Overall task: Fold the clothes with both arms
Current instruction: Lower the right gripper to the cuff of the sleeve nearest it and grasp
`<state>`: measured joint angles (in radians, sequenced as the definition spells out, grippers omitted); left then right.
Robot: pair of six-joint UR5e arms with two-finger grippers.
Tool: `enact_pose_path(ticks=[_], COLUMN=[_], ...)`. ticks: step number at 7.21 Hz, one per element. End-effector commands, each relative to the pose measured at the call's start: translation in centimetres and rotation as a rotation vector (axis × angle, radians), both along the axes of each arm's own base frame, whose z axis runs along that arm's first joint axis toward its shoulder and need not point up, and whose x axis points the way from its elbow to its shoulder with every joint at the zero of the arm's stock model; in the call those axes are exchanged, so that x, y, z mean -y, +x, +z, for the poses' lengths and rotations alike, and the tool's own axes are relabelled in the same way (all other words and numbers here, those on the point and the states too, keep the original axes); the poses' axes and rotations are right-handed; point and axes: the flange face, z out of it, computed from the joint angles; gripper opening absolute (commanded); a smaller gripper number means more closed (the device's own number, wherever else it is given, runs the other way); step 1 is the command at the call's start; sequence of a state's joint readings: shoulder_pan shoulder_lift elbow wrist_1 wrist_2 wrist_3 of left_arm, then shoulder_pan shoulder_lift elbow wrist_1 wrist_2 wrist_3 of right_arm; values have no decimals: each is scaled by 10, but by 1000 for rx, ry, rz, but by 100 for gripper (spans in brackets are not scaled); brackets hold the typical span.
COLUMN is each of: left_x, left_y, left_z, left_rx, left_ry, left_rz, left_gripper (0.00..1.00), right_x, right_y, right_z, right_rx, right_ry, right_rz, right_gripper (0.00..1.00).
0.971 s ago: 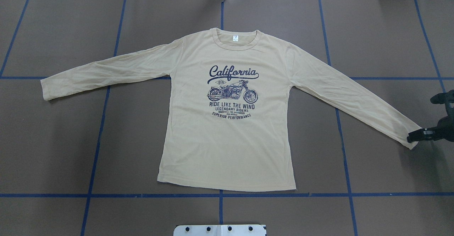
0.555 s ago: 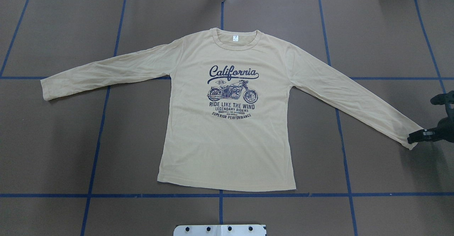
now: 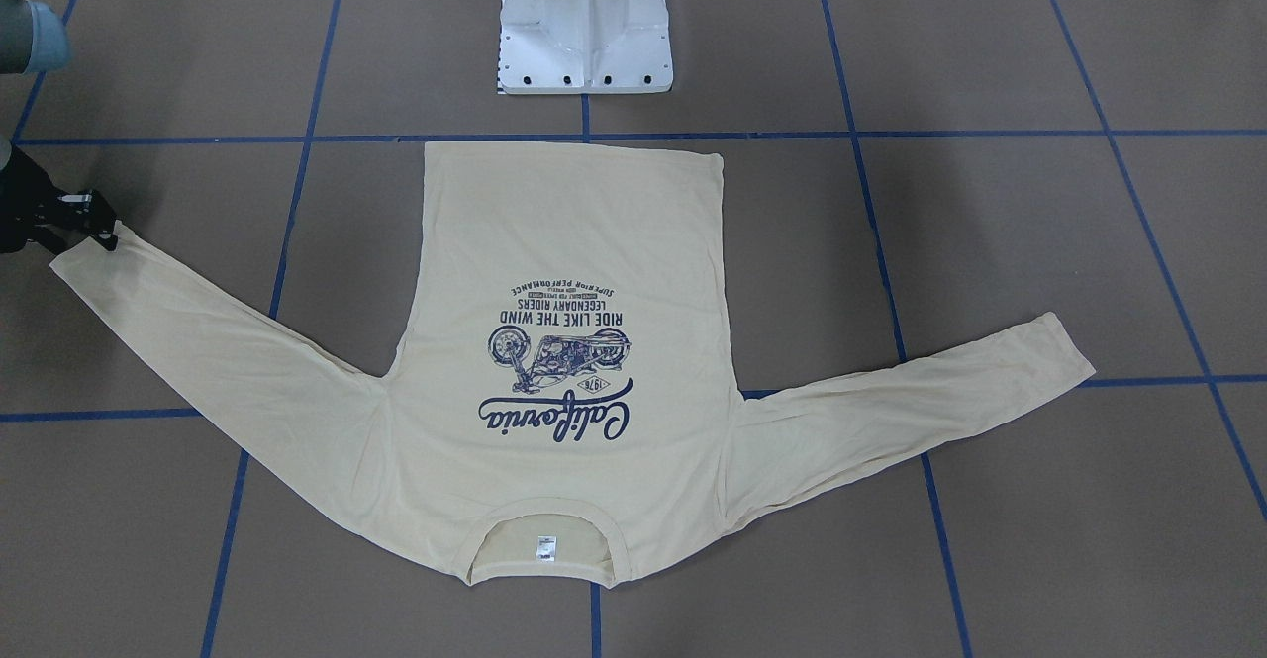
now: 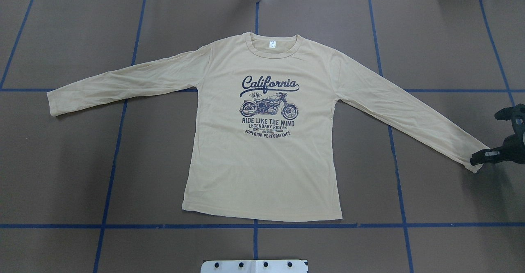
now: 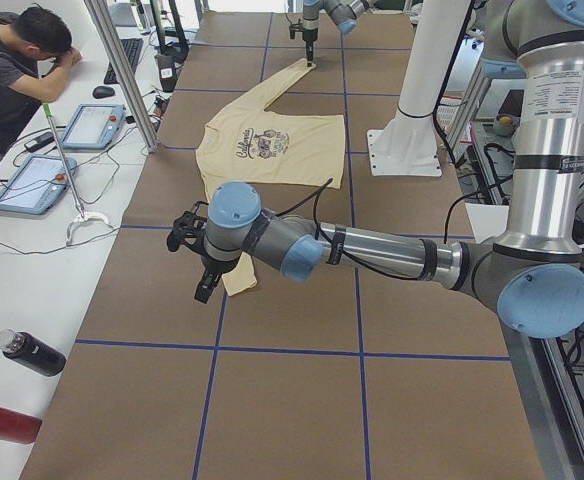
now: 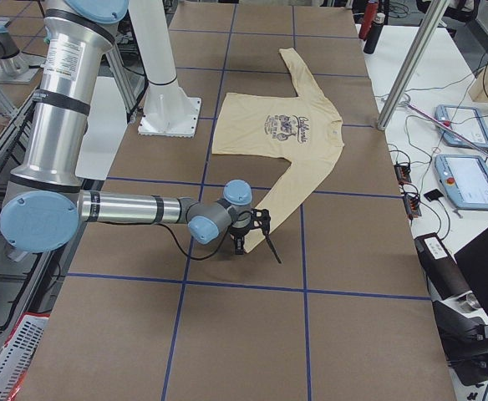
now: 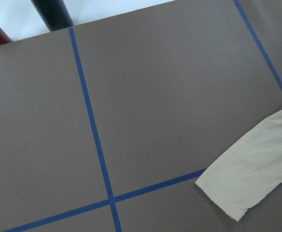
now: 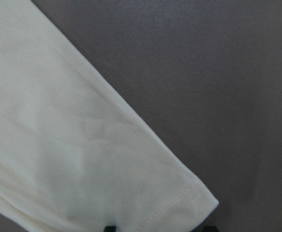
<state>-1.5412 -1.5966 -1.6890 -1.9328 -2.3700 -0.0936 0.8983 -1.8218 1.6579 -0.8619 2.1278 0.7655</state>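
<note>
Two-armed fold, by the look of it barely begun. Inward of the right gripper (image 4: 475,158): the shirt (image 4: 262,166), flat on the brown table (image 4: 61,174), print up, no fold made, both sleeves laid out wide, presumably to put each cuff within reach of its own arm.

Right jaws spread, one fingertip (image 8: 110,229) to either side of the right cuff (image 8: 179,193), tips down at cloth level. Straddling the hem corner, not pinching it. Set at the very end of the sleeve, probably to carry the whole length over in one sweep with nothing trailing behind the jaws.

At the other end, the left gripper (image 5: 203,285) above bare table, just off the end of the left cuff (image 7: 237,188); cloth ahead of and beside those jaws, not between them. Jaws spread wide, with that gripper shown only from the table's end and no finger in its own wrist view.

Likely called for next: closing on the right cuff, bringing the left jaws onto theirs, then drawing both sleeves inward over the body. Worth minding: thin, limp knit, easy to catch by one layer only or to drag and wrinkle; a low, level pinch on both layers advisable.
</note>
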Motion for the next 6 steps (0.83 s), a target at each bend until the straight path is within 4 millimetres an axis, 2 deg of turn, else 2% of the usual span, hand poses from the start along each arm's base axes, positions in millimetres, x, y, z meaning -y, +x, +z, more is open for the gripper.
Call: enact_pose_path(ticks=[1,2,3,4,6], left_x=[-1,-1,-1,-1,-1], left_y=[0,0,0,0,0], left_z=[2,2,2,1,0], left_rx=[0,0,0,-1,-1], left_ry=[-3,-3,-3,-1,0], left_rz=[0,0,0,0,0], left_gripper=[100,100,100,100,100], right_x=[1,1,1,1,3], right_y=[-2,-2,-2,-3,-1], right_z=[-11,-13,-13,-19,-47], right_rx=[26,29,28,35,72], right_ry=[-2,2,0,9,56], right_rz=[-11,-11,-11,-12,-6], right_gripper=[26,17,15,1,0])
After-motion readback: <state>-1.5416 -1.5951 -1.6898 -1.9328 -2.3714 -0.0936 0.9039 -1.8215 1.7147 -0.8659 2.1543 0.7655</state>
